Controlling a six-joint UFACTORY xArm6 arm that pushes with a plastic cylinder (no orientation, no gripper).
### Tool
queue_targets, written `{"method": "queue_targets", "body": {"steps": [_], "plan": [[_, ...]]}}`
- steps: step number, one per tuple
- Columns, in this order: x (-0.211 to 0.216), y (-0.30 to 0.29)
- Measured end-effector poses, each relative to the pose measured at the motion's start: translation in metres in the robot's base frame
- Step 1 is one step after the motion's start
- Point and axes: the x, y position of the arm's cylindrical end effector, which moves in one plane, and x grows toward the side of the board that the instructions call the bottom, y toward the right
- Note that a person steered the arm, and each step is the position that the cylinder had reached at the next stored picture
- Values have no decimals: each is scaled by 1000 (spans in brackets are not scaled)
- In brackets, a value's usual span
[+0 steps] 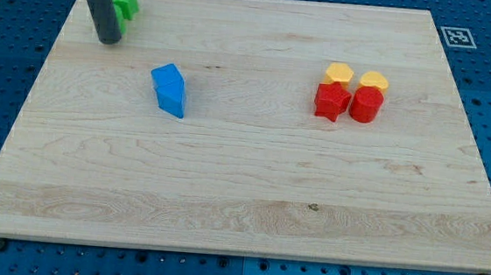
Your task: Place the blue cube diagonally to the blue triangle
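The blue cube [167, 79] and the blue triangle [173, 101] sit touching each other left of the board's middle, the cube just above and slightly left of the triangle. My tip [109, 41] is at the view's upper left, well apart from both blue blocks, up and to their left. It stands right beside a green block [124, 5] that the rod partly hides.
On the right half, a yellow block [339, 73] and a second yellow block [374, 80] sit above a red star-like block [331, 101] and a red block [366, 104], clustered tight. The wooden board [240, 207] lies on a blue pegboard table.
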Motion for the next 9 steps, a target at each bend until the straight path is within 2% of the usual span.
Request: {"method": "queue_targets", "body": {"steps": [2, 4, 6, 8, 9], "plan": [[0, 0], [77, 1], [141, 53], [148, 125], [148, 131]]}}
